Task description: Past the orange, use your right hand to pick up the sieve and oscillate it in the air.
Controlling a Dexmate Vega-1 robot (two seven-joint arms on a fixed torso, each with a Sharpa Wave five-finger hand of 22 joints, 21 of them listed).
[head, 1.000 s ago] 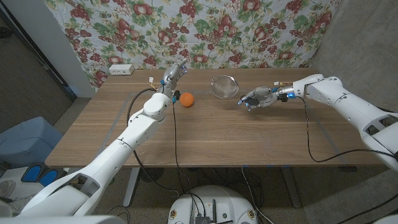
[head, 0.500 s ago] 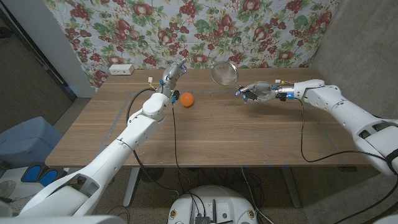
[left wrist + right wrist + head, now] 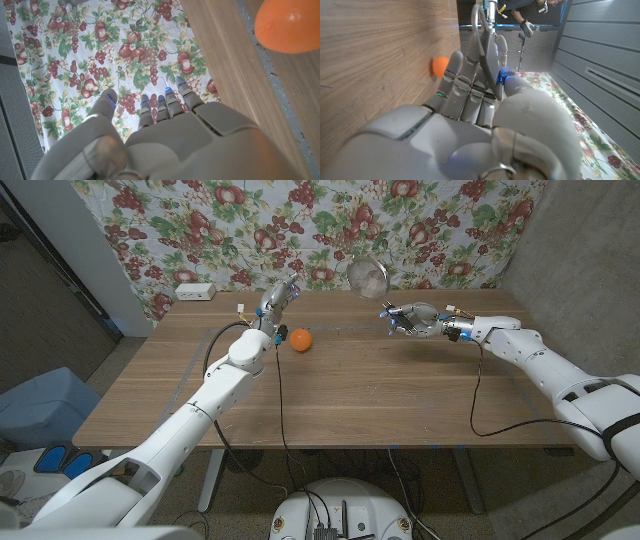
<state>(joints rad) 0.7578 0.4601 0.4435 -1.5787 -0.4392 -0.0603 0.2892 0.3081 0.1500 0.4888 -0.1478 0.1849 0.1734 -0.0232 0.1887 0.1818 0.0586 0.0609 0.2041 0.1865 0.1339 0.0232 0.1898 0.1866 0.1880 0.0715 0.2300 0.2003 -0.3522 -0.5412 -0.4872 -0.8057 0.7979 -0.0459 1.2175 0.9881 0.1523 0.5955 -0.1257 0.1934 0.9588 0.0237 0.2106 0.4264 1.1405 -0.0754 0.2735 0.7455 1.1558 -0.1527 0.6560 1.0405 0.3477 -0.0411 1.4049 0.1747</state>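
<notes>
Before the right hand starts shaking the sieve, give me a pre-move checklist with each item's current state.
1. Sieve held by the right hand: ok, the handle runs into its fingers in the head view and the right wrist view.
2. Sieve off the table: ok, its bowl shows up against the floral cloth.
3. Firmness of the grip: cannot tell.
4. Orange out of the swing path: ok, it sits on the table well to the left of the sieve.
5. Left hand out of the way: ok, it is past the orange, holding nothing.
6. White box out of the way: ok, at the far left corner.
</notes>
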